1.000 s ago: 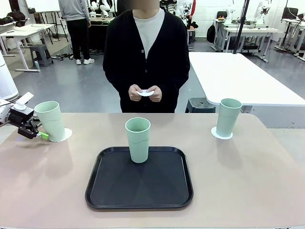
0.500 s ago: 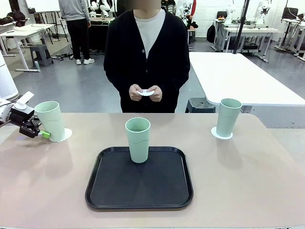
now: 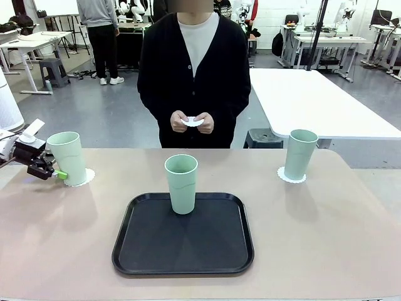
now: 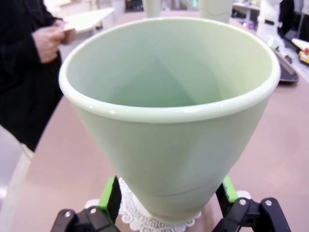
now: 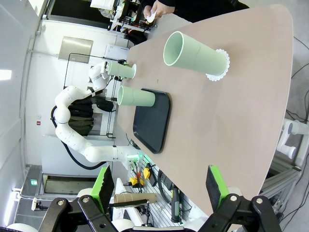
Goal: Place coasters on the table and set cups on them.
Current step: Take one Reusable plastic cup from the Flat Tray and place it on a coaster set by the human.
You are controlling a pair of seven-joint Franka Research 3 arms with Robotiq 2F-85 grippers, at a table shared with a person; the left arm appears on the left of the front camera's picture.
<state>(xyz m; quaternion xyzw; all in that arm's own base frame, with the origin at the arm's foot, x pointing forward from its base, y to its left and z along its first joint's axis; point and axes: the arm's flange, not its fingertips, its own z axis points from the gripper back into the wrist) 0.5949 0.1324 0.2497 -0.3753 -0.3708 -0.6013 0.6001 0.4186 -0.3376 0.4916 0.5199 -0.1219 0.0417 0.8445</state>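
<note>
Left wrist view has the left hand (image 4: 169, 191) set low around a mint-green cup (image 4: 169, 111). One green pad (image 4: 112, 195) stands at each side of the narrow lower wall, right against it or barely off. The hand is open and not pressing. Just below the fingertips the cup's base rests upright on a scalloped paper coaster (image 4: 145, 220) lying on the counter (image 4: 67, 159).

Outward from this hand, across the counter, a second cup (image 3: 181, 184) stands on the black tray (image 3: 183, 244) with no coaster under it. Farther off a third cup (image 3: 299, 153) stands on its own coaster (image 3: 292, 177). Beyond the counter's far edge the person's hands (image 3: 178, 123) hold a spare coaster (image 3: 192, 121). The right hand (image 5: 159, 176) is wide open and empty, well apart from every cup.

The cups look like light, stiff, smooth plastic, so probably slippery and, being tall on a small base, easy to tip. The safest hold seems to be across the lower or middle wall, squeezed moderately, since the wide rim would likely flex. The coasters look flimsy. A cup dragged sideways would probably shift or crumple one, so it should come straight down.
</note>
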